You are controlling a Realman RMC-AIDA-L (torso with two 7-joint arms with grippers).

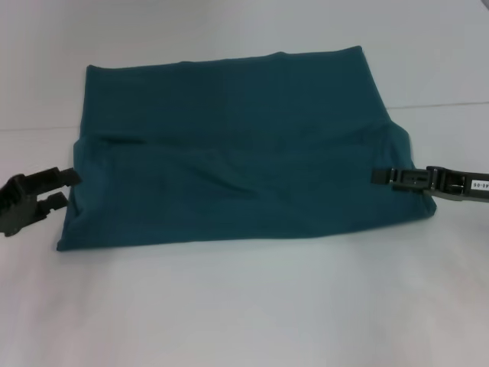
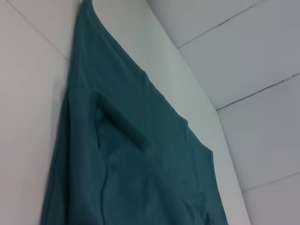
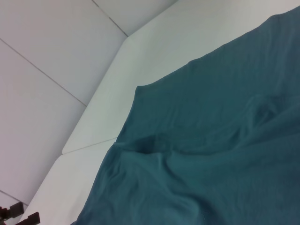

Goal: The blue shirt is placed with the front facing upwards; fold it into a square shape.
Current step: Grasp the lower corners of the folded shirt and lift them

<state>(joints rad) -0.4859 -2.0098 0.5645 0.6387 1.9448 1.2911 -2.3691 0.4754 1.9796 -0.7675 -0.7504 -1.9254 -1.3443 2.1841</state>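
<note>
The blue shirt (image 1: 237,153) lies folded on the white table as a wide teal block, plain side up, with no lettering or collar showing. A wider near layer overlaps a narrower far layer. My left gripper (image 1: 59,189) is open just off the shirt's left edge, with nothing between its fingers. My right gripper (image 1: 378,176) reaches in from the right, its tip lying over the shirt's right edge. The shirt (image 2: 126,154) fills part of the left wrist view, with a ridge in the cloth. In the right wrist view the shirt (image 3: 211,140) is rumpled, and the left gripper (image 3: 21,216) shows far off.
The white table (image 1: 244,306) runs wide in front of the shirt and on both sides of it. A seam in its top runs under the shirt. Pale tiled wall panels (image 3: 47,70) stand beyond the table.
</note>
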